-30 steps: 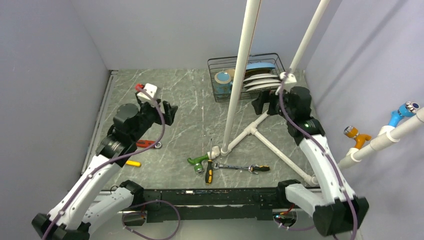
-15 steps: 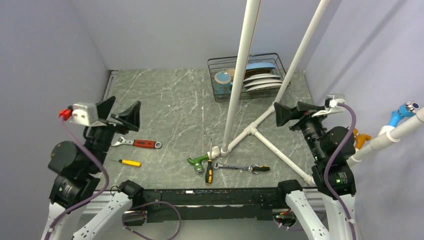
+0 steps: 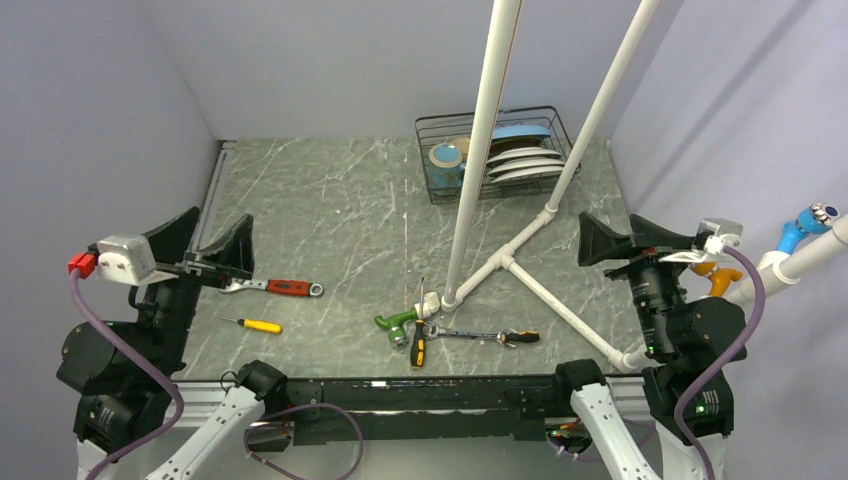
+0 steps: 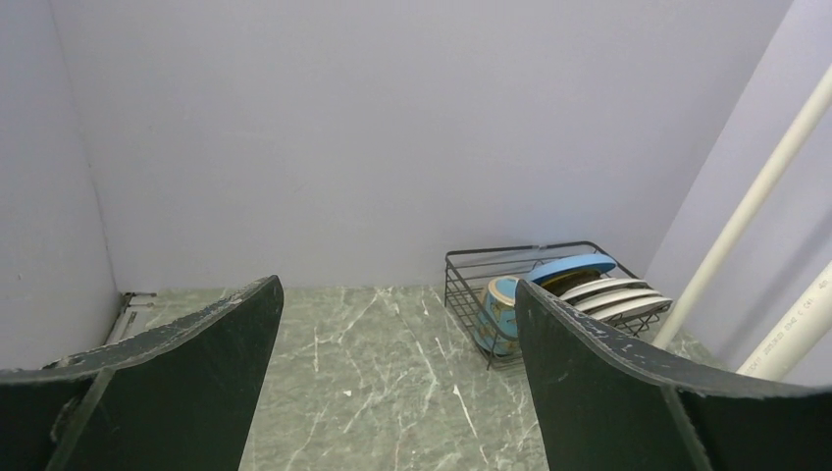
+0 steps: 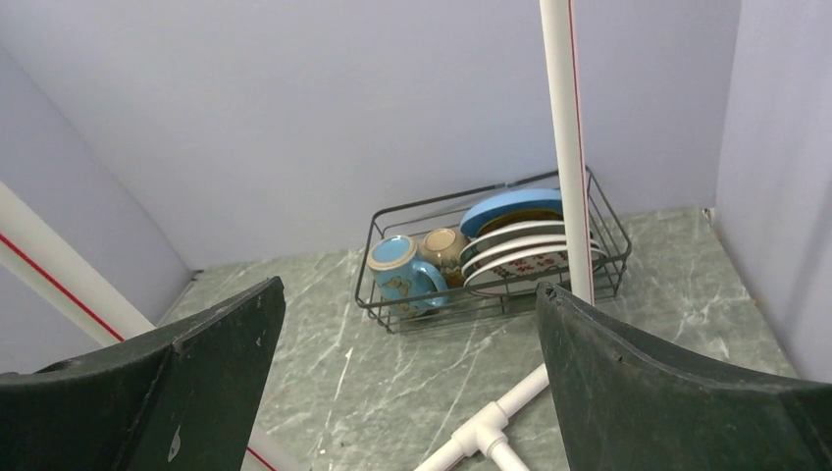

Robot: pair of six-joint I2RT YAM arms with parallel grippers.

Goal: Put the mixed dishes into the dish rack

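Note:
The dish rack [image 3: 432, 128] stands at the table's far right, partly behind a white pipe. It holds the teal mug [image 3: 445, 163], the tan-brown cup [image 5: 443, 245], the light-blue plate [image 3: 520, 131] and white plates [image 3: 522, 160]; one has a patterned rim [image 5: 520, 270]. The yellow-centred plate peeks under the blue one [image 5: 525, 221]. The rack [image 4: 461, 257] and mug [image 4: 495, 312] also show in the left wrist view. My left gripper [image 3: 220, 228] is open and empty, raised at the near left. My right gripper [image 3: 608, 225] is open and empty, raised at the near right. Both [image 4: 397, 294] [image 5: 410, 294] are far from the rack.
A white pipe frame [image 3: 480, 150] rises mid-table, with floor pipes [image 3: 530, 280] running to the right. A red-handled wrench [image 3: 280, 287] and yellow screwdriver [image 3: 258, 325] lie near left. Green and yellow-handled tools [image 3: 410, 325] lie near the front. Blue and orange valves [image 3: 805, 225] sit at right.
Both arms have drawn back from the table's middle toward their bases and risen. The right gripper has left the rack's side. Both grippers stay open and empty.

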